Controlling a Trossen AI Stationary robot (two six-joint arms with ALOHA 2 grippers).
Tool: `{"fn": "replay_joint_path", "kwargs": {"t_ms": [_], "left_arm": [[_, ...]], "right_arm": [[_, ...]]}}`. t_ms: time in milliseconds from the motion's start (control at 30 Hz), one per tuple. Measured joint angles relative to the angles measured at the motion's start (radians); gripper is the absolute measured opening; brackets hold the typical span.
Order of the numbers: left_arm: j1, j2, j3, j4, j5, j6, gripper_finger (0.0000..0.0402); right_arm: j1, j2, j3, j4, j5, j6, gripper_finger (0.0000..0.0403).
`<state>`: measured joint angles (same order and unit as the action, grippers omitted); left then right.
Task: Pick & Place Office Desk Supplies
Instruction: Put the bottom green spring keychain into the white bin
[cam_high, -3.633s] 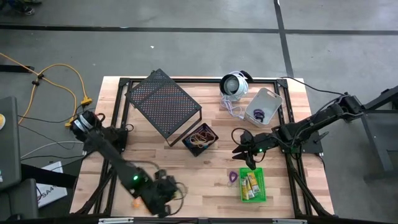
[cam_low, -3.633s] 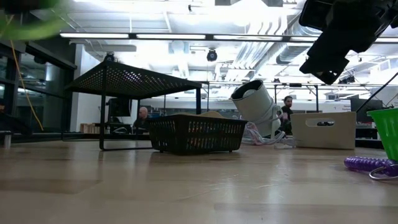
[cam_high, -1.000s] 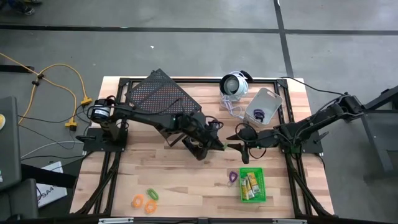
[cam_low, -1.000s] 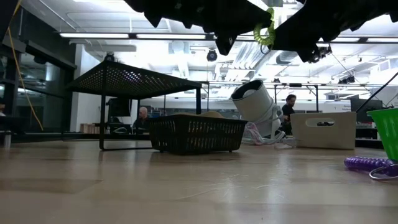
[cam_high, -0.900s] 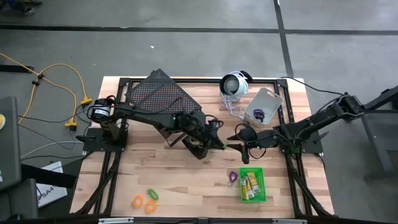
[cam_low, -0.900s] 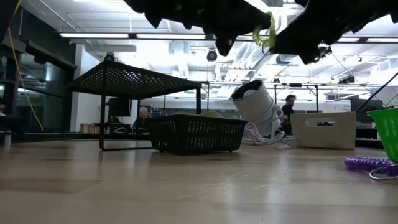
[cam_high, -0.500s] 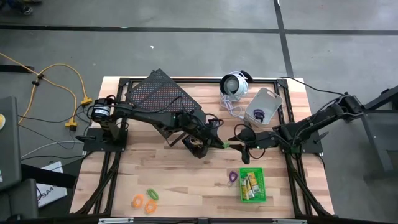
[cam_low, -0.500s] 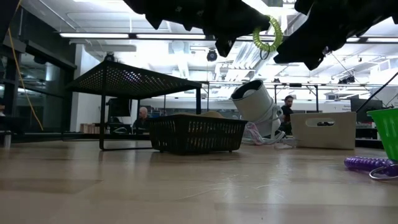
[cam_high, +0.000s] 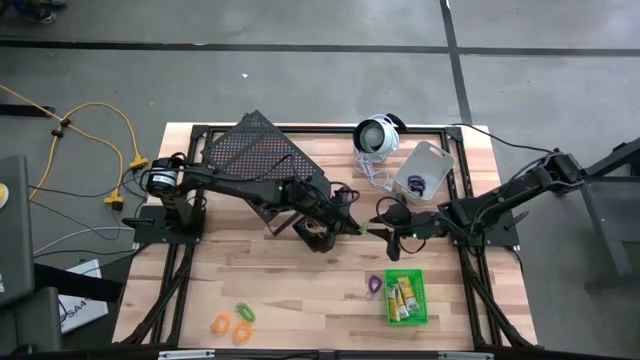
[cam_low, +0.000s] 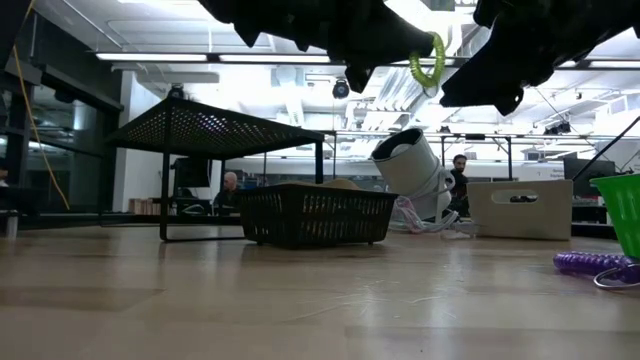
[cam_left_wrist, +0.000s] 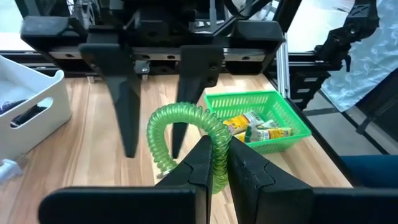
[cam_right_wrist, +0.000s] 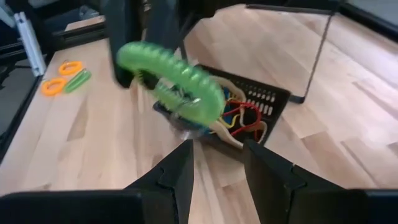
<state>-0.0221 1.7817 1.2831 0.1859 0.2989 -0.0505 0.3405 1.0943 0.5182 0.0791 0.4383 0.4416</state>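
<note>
Holding a green coiled loop (cam_left_wrist: 186, 134) aloft over mid-table, left gripper (cam_high: 352, 229) pinched shut on its lower end. Facing it head-on and just beside, right gripper (cam_high: 378, 229) with fingers spread apart and empty, tips on either side of the loop's line but not touching it in the left wrist view. Directly below and behind the left gripper: black bin (cam_right_wrist: 249, 112) filled with a tangle of coloured loops, standing just beside the large black mesh rack (cam_high: 262, 165). Crowding the far side: round white-and-black device (cam_high: 376, 136) with its cord, and next to it a grey bin (cam_high: 428, 170) with something purple inside. Near the right arm on the front side: green bin (cam_high: 406, 297) packed with little yellow pieces (cam_left_wrist: 258, 127), a purple loop (cam_high: 373, 285) lying just beside it on the wood. Well apart at the front left edge: two orange loops (cam_high: 231, 326) and another green loop (cam_high: 245, 313) flat on the table (cam_high: 300, 290).
</note>
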Motion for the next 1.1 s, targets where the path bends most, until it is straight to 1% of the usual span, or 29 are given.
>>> {"fn": "replay_joint_path", "kwargs": {"t_ms": [200,367,633,833,1000,1100], "left_arm": [[0.0,0.0,0.0,0.0,0.0,0.0,0.0026],[0.0,0.0,0.0,-0.002,0.0,0.0,0.0026],[0.0,0.0,0.0,-0.006,0.0,0.0,0.0026],[-0.001,0.0,0.0,0.001,0.0,-0.002,0.0026],[-0.001,0.0,0.0,0.042,0.002,-0.007,0.0026],[-0.001,0.0,0.0,0.062,0.032,-0.009,0.0026]], "right_arm": [[0.0,0.0,0.0,0.039,0.041,-0.035,0.0126],[0.0,0.0,0.0,0.091,0.033,-0.079,0.0126],[0.0,0.0,0.0,0.109,0.035,-0.082,0.0126],[0.0,0.0,0.0,0.195,0.048,-0.16,0.0126],[-0.002,0.0,0.0,0.236,0.06,-0.216,0.0126],[-0.002,0.0,0.0,0.253,0.061,-0.229,0.0126]]}}
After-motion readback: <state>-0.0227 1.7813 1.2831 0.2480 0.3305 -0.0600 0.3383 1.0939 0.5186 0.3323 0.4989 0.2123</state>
